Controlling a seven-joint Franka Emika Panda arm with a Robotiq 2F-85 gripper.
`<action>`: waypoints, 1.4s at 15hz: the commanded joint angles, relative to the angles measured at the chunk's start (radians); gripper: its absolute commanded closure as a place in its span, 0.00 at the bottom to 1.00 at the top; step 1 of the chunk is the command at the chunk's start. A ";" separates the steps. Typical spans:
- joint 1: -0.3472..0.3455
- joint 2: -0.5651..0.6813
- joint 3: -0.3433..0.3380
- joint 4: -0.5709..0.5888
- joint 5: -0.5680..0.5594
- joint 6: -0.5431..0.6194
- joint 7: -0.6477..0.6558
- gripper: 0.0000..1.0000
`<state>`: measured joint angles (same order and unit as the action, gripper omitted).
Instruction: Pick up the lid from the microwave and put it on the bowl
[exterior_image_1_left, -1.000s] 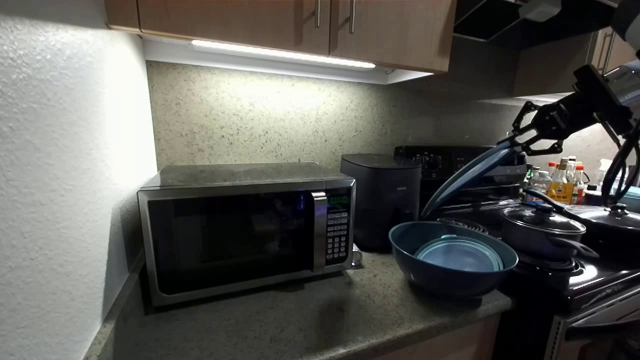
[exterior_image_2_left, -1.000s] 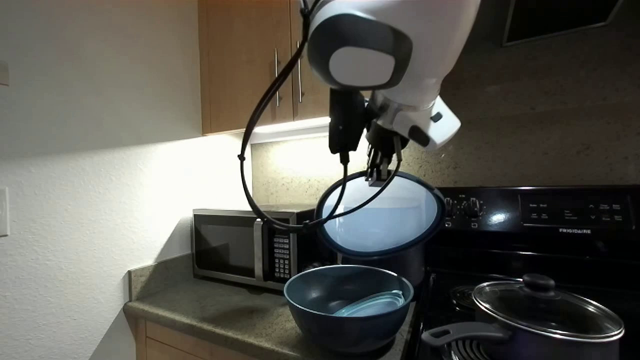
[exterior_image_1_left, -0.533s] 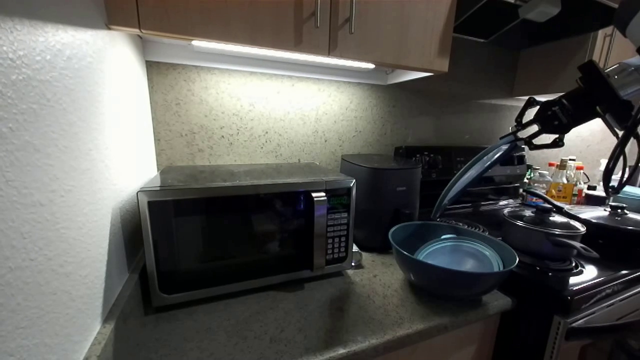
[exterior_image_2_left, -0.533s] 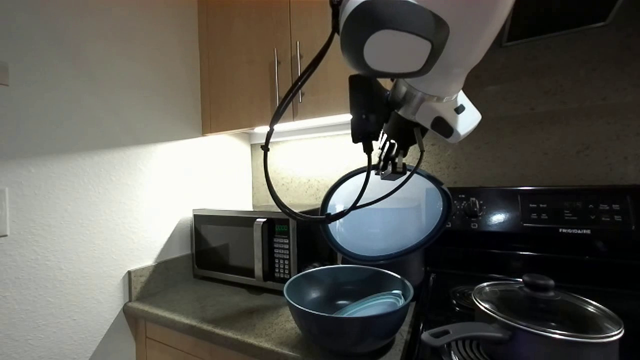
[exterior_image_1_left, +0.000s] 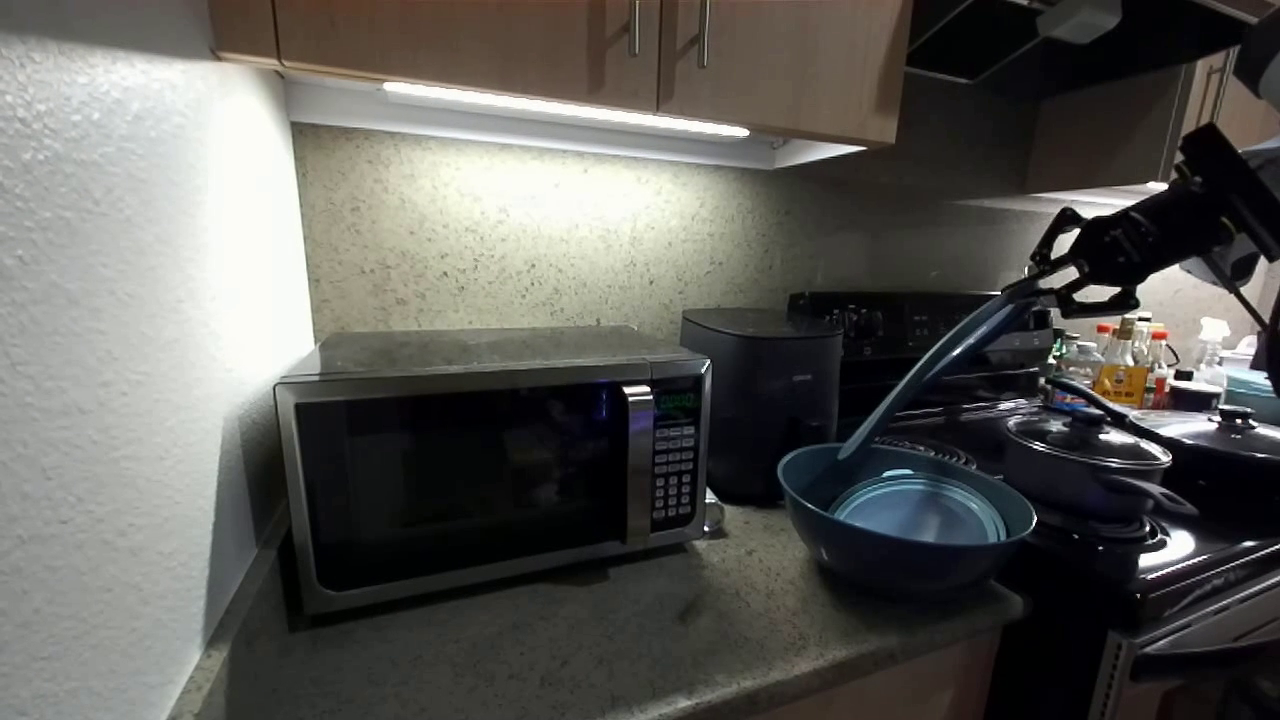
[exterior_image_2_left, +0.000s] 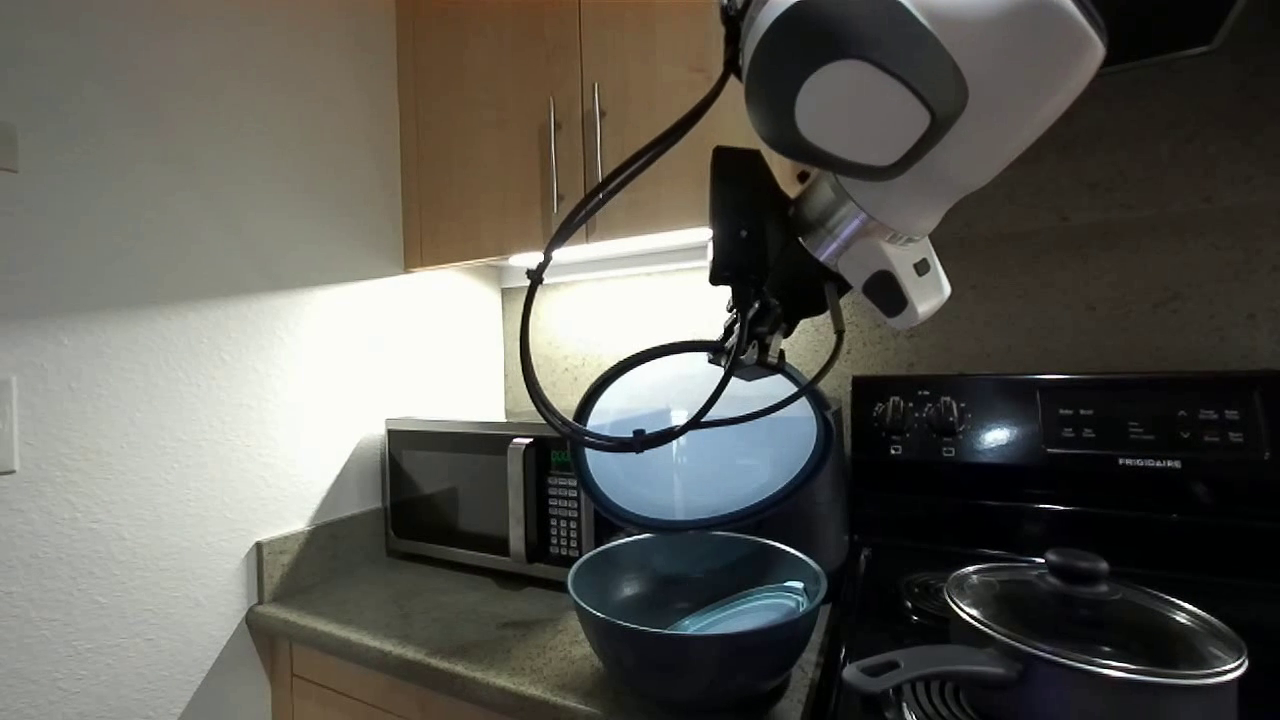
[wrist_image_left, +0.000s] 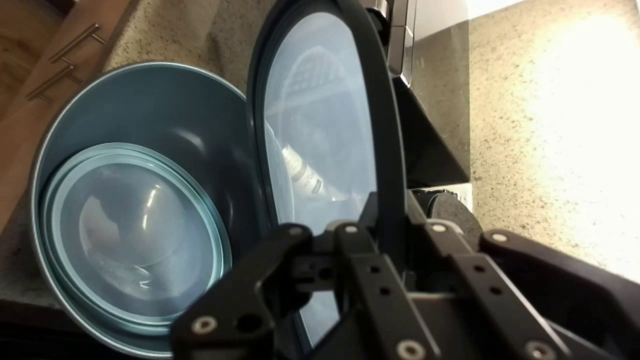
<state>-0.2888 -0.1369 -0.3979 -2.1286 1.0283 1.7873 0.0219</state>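
Observation:
The lid (exterior_image_1_left: 935, 370) is a light-blue disc with a darker rim, steeply tilted in the air. It also shows in an exterior view (exterior_image_2_left: 690, 450) and in the wrist view (wrist_image_left: 325, 115). My gripper (exterior_image_1_left: 1040, 282) is shut on its upper edge; the fingers (wrist_image_left: 390, 215) pinch the rim. The lid's lower edge overlaps the back rim of the blue bowl (exterior_image_1_left: 900, 575); I cannot tell whether they touch. The bowl (exterior_image_2_left: 690, 660) stands upright on the counter, with a smaller light-blue round piece (wrist_image_left: 140, 240) inside. The microwave (exterior_image_1_left: 480, 480) stands beside it, door shut.
A black appliance (exterior_image_1_left: 765, 400) stands behind the bowl, beside the microwave. The stove (exterior_image_2_left: 1000, 490) adjoins the counter, with a lidded pot (exterior_image_2_left: 1090, 620) on it. Several bottles (exterior_image_1_left: 1130, 365) stand behind the stove. Upper cabinets (exterior_image_2_left: 500, 140) hang above.
The lid has swung left and its lower edge has dropped onto the line of the bowl's back rim. The arm and wrist have turned. The bowl has not moved.

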 joint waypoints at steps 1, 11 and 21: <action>-0.023 0.015 0.016 0.011 0.001 -0.011 -0.001 0.89; -0.051 0.151 -0.003 0.059 -0.021 -0.079 -0.174 0.97; -0.092 0.159 -0.005 0.000 0.065 -0.085 -0.304 0.97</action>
<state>-0.3507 0.0679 -0.4079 -2.0754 0.9735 1.7175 -0.2506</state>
